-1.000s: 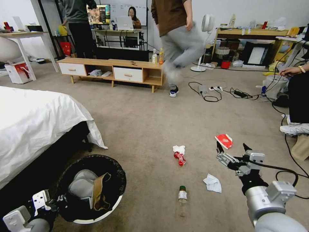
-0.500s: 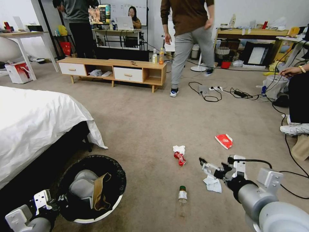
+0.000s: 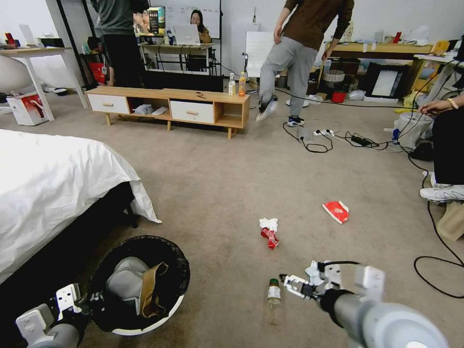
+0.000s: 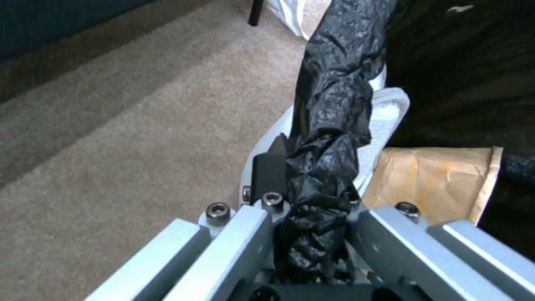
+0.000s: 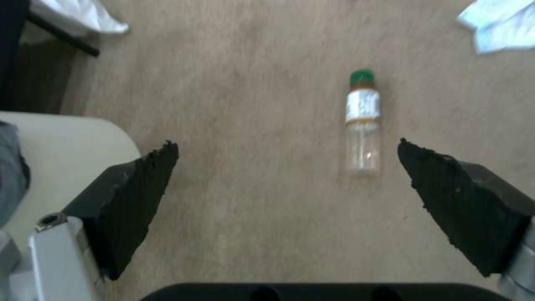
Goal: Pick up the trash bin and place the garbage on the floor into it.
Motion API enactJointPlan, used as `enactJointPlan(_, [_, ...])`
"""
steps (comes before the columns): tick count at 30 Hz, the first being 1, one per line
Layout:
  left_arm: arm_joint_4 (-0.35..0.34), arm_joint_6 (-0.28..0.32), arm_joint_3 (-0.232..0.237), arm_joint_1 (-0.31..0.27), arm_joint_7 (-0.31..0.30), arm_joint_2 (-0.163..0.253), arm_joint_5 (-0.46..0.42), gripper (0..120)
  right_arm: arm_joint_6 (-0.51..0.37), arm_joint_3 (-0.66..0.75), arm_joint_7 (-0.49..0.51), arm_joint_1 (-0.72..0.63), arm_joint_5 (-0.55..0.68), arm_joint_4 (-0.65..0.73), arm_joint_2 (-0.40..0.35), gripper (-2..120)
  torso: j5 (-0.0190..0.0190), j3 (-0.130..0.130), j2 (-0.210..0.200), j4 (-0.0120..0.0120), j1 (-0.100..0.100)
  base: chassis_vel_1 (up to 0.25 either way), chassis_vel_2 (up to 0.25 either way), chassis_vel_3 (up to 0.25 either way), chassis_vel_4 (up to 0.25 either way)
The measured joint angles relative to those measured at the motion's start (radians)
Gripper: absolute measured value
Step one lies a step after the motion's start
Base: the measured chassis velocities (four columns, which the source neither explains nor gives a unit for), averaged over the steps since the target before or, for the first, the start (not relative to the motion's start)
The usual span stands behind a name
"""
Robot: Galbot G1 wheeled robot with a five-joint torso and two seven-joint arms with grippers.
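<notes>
At the rim of the trash bin (image 3: 137, 285) at the lower left of the head view, the left claw (image 4: 312, 196) is clamped on the gathered black bag (image 4: 334, 104). Inside lie a brown paper bag (image 3: 150, 287) and a pale crumpled piece.

At the lower right, the right claw (image 3: 291, 283) hangs wide apart and empty just beside the bottle (image 3: 274, 299), which lies on the carpet with its green cap pointing up the frame. In the right wrist view the bottle (image 5: 362, 123) sits nearer one pad than the other.

The step in hand looks like picking up the bottle; the next move calls for centring the claw over it, then lowering.

3 more pieces wait up the frame: a tissue (image 3: 269, 224) touching a crushed can (image 3: 269, 238), and a red packet (image 3: 337, 211). The bottle's label and the packet's white logo are too small to read.
</notes>
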Motion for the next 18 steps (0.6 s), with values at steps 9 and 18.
enactJointPlan(9, [0.019,0.0,-0.01,-0.002,0.009,-0.01,0.023,1,0.008,-0.178,0.016,0.149,0.005,-0.16,0.076,100,0.0,0.0,0.0,-0.0001,0.0,0.0,0.0,0.0,0.0])
enactJointPlan(18, [0.027,0.0,-0.02,-0.003,0.009,-0.015,0.028,1,0.021,-0.286,-0.018,0.232,-0.076,-0.353,0.164,100,0.0,0.0,0.0,0.0002,0.0,0.0,0.0,0.0,0.0])
